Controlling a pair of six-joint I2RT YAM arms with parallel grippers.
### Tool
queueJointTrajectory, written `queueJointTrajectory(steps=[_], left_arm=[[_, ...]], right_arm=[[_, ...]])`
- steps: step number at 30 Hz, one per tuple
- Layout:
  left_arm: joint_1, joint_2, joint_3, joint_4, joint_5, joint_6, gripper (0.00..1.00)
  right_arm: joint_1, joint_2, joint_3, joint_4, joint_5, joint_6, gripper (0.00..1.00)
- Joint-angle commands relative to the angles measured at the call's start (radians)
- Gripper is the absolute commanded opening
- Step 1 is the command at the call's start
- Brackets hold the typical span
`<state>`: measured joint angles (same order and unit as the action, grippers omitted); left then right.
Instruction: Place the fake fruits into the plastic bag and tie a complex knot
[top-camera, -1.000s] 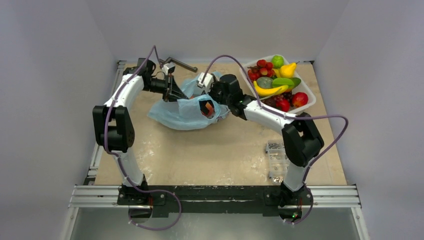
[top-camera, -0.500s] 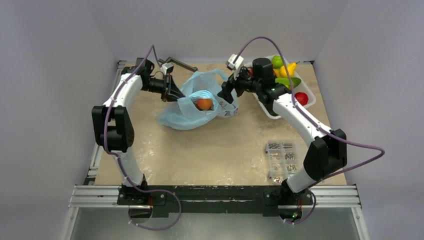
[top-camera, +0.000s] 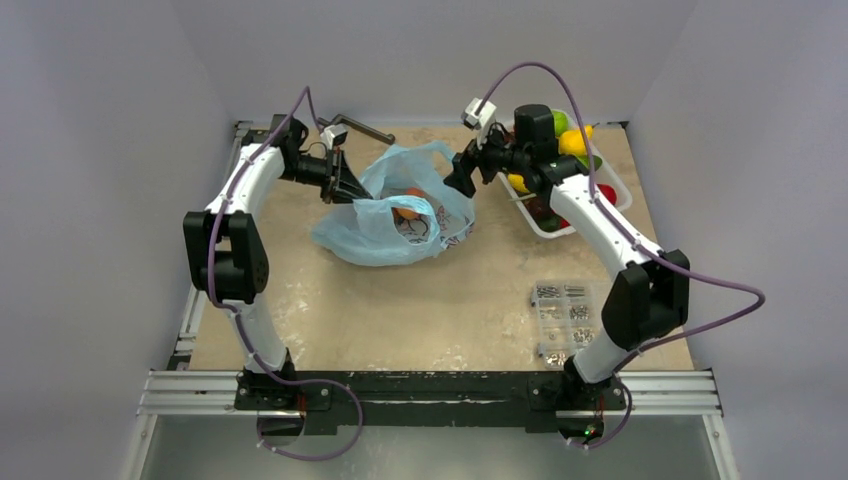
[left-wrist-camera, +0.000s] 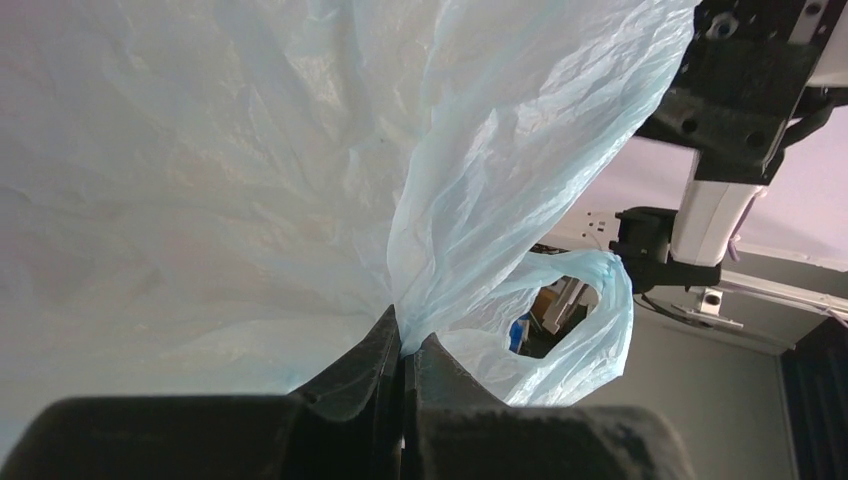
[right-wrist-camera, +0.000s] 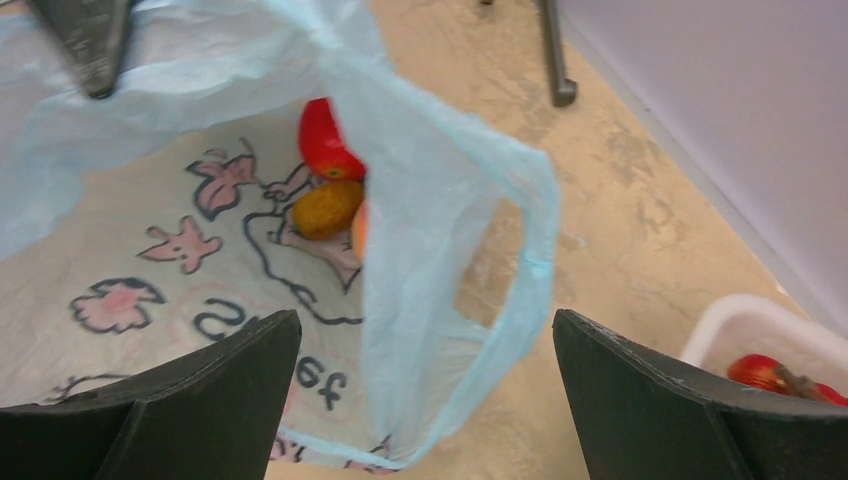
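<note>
The light-blue plastic bag (top-camera: 385, 228) stands mid-table with its mouth held up. My left gripper (left-wrist-camera: 405, 345) is shut on the bag's rim (left-wrist-camera: 470, 200), and a handle loop (left-wrist-camera: 605, 320) hangs to its right. My right gripper (right-wrist-camera: 428, 320) is open just outside the bag's right side, with the other handle loop (right-wrist-camera: 530, 250) hanging between its fingers untouched. Inside the bag lie a red fruit (right-wrist-camera: 325, 140), a brown one (right-wrist-camera: 327, 208) and an orange one (top-camera: 408, 207). More fake fruits (top-camera: 573, 142) sit in the tray, partly hidden by the right arm.
The white tray (top-camera: 548, 228) stands at the back right, its corner (right-wrist-camera: 740, 325) close beside my right gripper. A clear box of screws (top-camera: 563, 316) lies front right. A metal tool (top-camera: 362, 127) lies near the back wall behind the bag.
My right gripper has come out of the bag and drawn back toward the tray, leaving fruit inside. The bag now stands taller and more open. The left gripper has kept its hold.
</note>
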<state>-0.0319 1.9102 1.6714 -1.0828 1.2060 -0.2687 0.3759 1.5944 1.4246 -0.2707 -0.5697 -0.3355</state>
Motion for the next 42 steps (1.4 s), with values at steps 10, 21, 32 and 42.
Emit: queueJointTrajectory(steps=[10,21,32,42], left_arm=[[0.013,0.022,0.085,-0.071,-0.001,0.073,0.00],[0.109,0.094,0.352,-0.070,-0.161,0.143,0.27],[0.146,-0.150,0.452,0.235,-0.240,0.263,1.00],[-0.119,-0.459,0.317,-0.246,-0.179,0.830,0.99]], right_arm=[[-0.068,0.294,0.164,0.104,-0.012,0.069,0.92],[-0.071,0.119,0.146,0.073,-0.300,0.242,0.00],[-0.069,-0.109,0.005,0.362,-0.357,0.766,0.00],[-0.063,-0.210,-0.074,0.441,-0.256,0.843,0.00]])
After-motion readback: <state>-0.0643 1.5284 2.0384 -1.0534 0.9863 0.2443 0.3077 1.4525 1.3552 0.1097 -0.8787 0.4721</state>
